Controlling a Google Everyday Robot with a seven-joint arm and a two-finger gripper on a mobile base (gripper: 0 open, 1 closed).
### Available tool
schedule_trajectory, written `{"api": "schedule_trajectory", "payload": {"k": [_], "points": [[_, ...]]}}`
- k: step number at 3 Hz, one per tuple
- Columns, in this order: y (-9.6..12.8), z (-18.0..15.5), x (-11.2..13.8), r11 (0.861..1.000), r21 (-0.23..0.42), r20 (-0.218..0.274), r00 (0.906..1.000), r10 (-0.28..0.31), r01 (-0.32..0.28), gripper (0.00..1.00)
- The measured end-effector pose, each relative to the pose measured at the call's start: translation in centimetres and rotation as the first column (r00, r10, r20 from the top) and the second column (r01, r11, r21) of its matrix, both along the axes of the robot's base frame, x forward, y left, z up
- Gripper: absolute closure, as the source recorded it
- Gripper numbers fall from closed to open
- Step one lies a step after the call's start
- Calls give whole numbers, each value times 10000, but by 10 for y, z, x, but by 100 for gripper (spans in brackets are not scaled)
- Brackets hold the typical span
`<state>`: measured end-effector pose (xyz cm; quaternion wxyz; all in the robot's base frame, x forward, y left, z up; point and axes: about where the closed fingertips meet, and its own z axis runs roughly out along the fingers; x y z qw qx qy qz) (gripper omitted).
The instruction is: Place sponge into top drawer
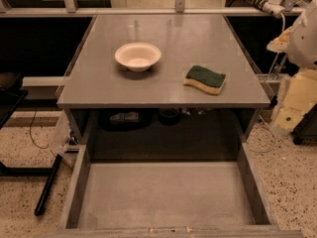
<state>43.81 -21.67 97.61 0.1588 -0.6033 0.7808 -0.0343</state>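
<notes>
On the front right of the table (198, 38), the sponge (205, 79) lay flat, green side up, right of the bowl (137, 56). Below, the top drawer (166, 195) stood pulled out. The gripper (291, 108) hung beyond the table's right edge, well apart from the sponge; how wide it stood could not be told.

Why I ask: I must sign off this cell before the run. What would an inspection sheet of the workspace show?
Surface: grey tabletop, flat, holding two things.
Job's things: sponge lies green side up near the tabletop's right front corner; top drawer is pulled open below, dark things seen at the back.
Clutter: cream bowl left of the sponge, apart from it.
Grippers: gripper at the right edge of view, beside the table, away from the sponge.
Cables: thin dark cable on the floor at left; light cable at right.
Surroundings: speckled floor; black bar lying at left.
</notes>
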Motion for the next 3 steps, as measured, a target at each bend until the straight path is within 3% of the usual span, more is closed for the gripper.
{"api": "schedule_trajectory", "payload": {"k": [1, 2, 3], "points": [[0, 0, 0, 10000, 0, 1, 10000, 0, 0, 0], [3, 2, 7, 9999, 69, 323, 9994, 82, -84, 0], [7, -8, 27, 9974, 692, 830, 9964, 158, -216, 0]]}}
